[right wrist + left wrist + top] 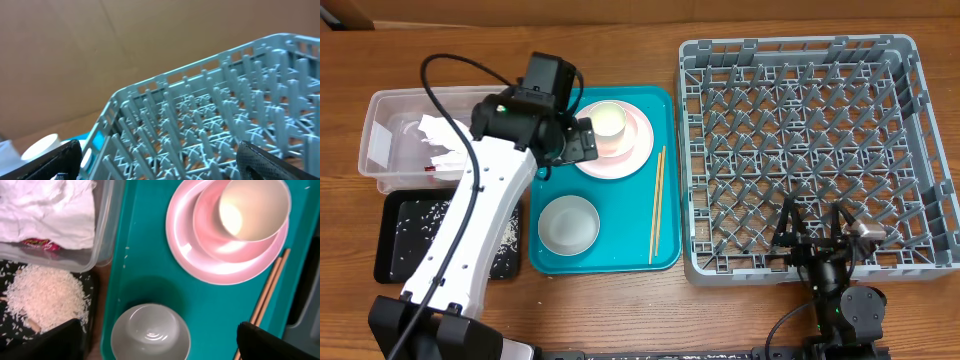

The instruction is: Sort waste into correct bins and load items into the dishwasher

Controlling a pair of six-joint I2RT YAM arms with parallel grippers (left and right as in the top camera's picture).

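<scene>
My left gripper is open and empty, hovering over the teal tray above a pale bowl. The pink plate holds a cream cup. Wooden chopsticks lie on the tray's right side. The clear tub holds white tissue and a red wrapper. The black tray holds rice. My right gripper is open and empty at the front of the grey dish rack.
The teal serving tray sits between the bins on the left and the rack on the right. The tub stands behind the black tray. A brown wooden table lies under everything.
</scene>
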